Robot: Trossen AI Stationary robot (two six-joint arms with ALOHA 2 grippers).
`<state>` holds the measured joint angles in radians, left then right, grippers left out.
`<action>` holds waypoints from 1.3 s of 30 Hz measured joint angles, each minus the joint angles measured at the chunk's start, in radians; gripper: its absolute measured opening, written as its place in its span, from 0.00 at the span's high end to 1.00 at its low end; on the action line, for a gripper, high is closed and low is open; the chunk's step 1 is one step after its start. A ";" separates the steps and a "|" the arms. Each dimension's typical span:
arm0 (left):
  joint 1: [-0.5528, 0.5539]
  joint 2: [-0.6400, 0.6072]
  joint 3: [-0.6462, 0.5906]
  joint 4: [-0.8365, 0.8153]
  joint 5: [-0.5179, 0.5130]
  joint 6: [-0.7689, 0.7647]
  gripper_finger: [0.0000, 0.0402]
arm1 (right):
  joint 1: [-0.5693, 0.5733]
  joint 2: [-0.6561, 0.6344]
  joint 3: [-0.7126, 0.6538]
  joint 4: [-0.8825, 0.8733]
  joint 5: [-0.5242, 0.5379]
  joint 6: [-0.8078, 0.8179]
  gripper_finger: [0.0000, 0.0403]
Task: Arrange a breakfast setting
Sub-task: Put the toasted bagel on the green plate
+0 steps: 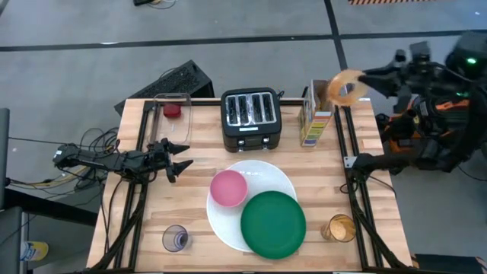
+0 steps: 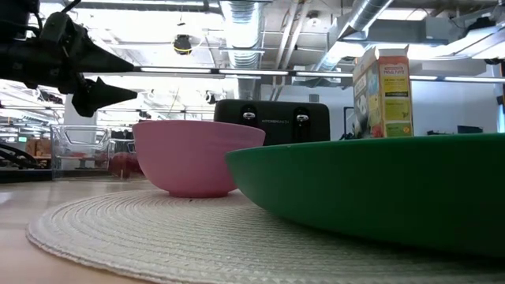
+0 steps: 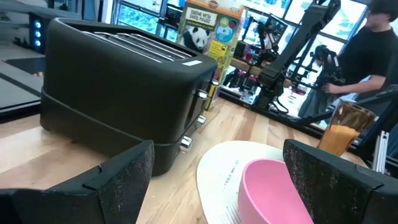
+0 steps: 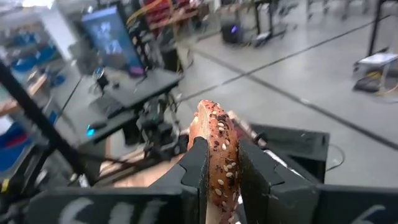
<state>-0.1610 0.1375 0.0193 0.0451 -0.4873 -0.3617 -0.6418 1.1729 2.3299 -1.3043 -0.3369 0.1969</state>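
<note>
Right claw (image 1: 364, 82) raised, pinching bagel (image 1: 348, 86)

Pink bowl (image 1: 228, 188), dark-green plate (image 1: 273, 224), white placemat (image 1: 266, 174), black toaster (image 1: 251, 117), seed-speckled tan bagel (image 4: 219, 149).

green plate (image 2: 379, 189) cut off at low view's edge, bagel's (image 4: 217, 155) lower half hidden between pincer fingers

Left gripper (image 1: 185, 162) hovers low with jaws spread; right gripper (image 1: 364, 82) is raised, jaws clamped.
</note>
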 joint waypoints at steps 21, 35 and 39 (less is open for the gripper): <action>0.000 0.000 0.001 0.000 -0.005 -0.049 0.14 | 0.027 -0.412 -0.706 0.499 -0.055 0.194 0.80; 0.000 0.000 0.002 0.001 -0.026 -0.045 0.14 | 0.029 -0.660 -1.227 0.612 -0.240 0.311 0.80; 0.000 0.000 0.002 0.001 -0.026 -0.045 0.14 | 0.048 -0.735 -1.357 0.642 -0.263 0.352 0.80</action>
<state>-0.1610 0.1371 0.0208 0.0463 -0.5133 -0.4065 -0.5941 0.4380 0.9724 -0.6623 -0.5997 0.5488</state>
